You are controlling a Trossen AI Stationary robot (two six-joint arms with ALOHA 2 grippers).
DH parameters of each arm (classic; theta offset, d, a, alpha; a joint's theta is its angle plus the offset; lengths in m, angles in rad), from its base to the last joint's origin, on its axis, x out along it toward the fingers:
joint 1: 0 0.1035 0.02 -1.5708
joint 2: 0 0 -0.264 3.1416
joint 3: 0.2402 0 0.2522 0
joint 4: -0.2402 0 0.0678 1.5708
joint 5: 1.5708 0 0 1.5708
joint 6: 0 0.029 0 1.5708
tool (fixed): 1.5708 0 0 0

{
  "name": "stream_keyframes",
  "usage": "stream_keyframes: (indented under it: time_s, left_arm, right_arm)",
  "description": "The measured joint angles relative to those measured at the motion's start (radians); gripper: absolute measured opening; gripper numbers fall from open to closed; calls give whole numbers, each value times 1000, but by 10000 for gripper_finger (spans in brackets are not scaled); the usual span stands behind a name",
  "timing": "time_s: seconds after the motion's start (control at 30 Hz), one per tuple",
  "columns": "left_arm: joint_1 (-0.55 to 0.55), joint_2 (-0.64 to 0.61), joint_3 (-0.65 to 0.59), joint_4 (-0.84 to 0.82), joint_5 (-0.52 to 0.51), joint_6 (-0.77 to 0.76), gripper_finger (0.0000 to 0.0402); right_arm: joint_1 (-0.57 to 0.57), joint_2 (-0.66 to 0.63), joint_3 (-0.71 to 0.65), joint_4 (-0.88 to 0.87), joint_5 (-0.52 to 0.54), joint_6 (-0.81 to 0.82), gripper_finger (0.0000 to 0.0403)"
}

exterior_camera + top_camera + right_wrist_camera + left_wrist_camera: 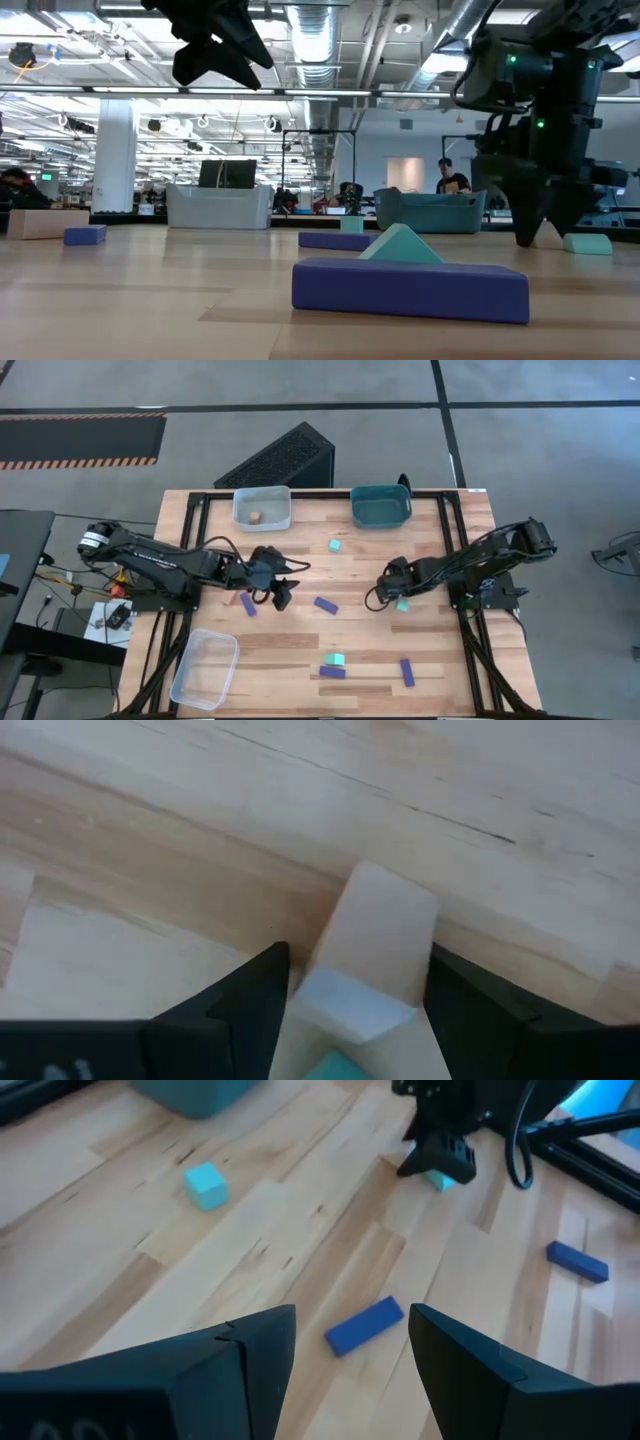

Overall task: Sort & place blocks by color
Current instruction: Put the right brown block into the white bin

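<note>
My right gripper [385,592] is down at the table's middle right, closing on a tan wood block [372,945]; a teal cube [402,604] lies just beside it. My left gripper [281,595] hangs open above the table's middle left. A dark blue bar [365,1325] lies flat on the wood below and beyond its fingers. Another blue bar [248,604] lies near it, towards the left. Flat near the near edge are a teal wedge [335,659] and two blue bars [332,672], [407,672]. One teal cube [334,545] sits farther back. My right gripper [355,990] has the tan block between its two fingers, one at each long side face [330,935]. The fingers come from above, pointing steeply down. In the low view the fingertips [528,232] reach the table top, and the block looks to rest on the wood.
At the far edge stand a pale grey bin [240,510] holding a tan cube [255,517] and a teal bin [381,510]. A clear bin [205,670] sits at the near left corner. A dark blue bar lies between the two arms. People show in the room beyond.
</note>
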Motion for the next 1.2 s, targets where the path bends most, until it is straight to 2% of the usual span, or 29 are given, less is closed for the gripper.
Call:
stream_keyframes:
  time_s: [0.1, 0.23, 0.3, 0.4, 0.5, 0.57, 0.67, 0.77, 0.83, 0.9, 1.07, 1.2]
  left_arm:
    - [2, 2, 0, 37, -1, -1, 183]
    - [0, 2, 0, 109, -3, -52, 183]
    - [-7, 2, 0, 143, -4, -69, 183]
    - [-16, 7, 0, 189, 4, -54, 183]
    - [-25, 7, 0, 218, 47, -5, 183]
    - [-30, 7, 0, 238, 92, 3, 183]
    - [-31, 7, 0, 255, 118, -29, 183]
    - [-21, 15, 0, 260, 37, -118, 183]
    - [-3, 21, 0, 281, 18, -141, 183]
    - [26, 38, 1, 369, 79, -145, 183]
    - [85, 90, 0, 544, 374, -198, 189]
    - [104, 128, 1, 621, 455, -220, 202]
  right_arm:
    - [19, 14, 5, 8, -3, 7, 204]
    - [49, 2, 31, 40, -23, -19, 124]
    - [68, -9, 62, 146, -63, -21, 119]
    - [105, -42, 95, 324, -46, -104, 119]
    - [159, -43, 135, 520, 26, -280, 119]
    - [196, -47, 187, 578, 86, -398, 119]
    - [255, -43, 268, 517, 247, -561, 119]
    - [293, -28, 347, 461, 426, -750, 119]
    - [306, -27, 377, 428, 498, -883, 119]
    - [304, -27, 396, 440, 514, -976, 119]
    - [291, -26, 437, 434, 562, -1116, 119]
    - [282, -26, 466, 436, 557, -1218, 128]
